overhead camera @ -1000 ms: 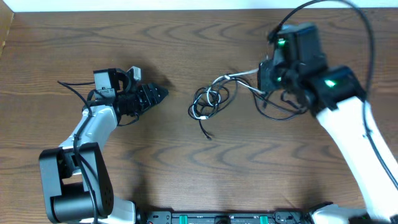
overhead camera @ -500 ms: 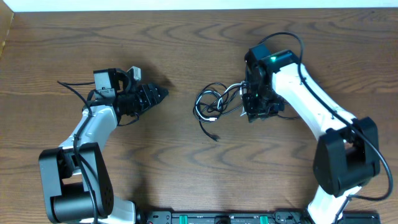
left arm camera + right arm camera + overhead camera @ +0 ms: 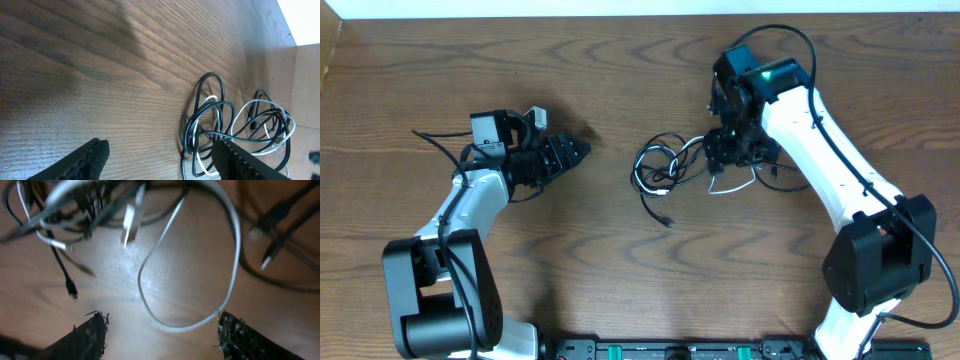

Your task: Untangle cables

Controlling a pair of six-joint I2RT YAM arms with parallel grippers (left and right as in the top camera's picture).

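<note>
The cables (image 3: 665, 165) lie in a loose tangle of black loops mid-table, and one black plug end (image 3: 667, 221) trails toward the front. A white cable (image 3: 738, 186) curves out of the tangle's right side. My right gripper (image 3: 726, 160) hovers open just right of the tangle. In the right wrist view the white cable (image 3: 186, 326) loops on the wood between the open fingers of the right gripper (image 3: 162, 332), brushing the right fingertip (image 3: 235, 330). Well left of the tangle my left gripper (image 3: 582, 151) stands open and holds nothing. The left wrist view has the cables (image 3: 215, 120) ahead of the left gripper (image 3: 160, 157).
Black plug ends (image 3: 267, 260) lie on the wood right of the white loop. The left arm's own black wire (image 3: 435, 140) trails left of its wrist. A black rail (image 3: 670, 350) runs along the table's front edge (image 3: 620, 335).
My right gripper came down and left from the upper right with the cables, then opened and let go. The white loop now lies on the table. The left arm has not moved.
</note>
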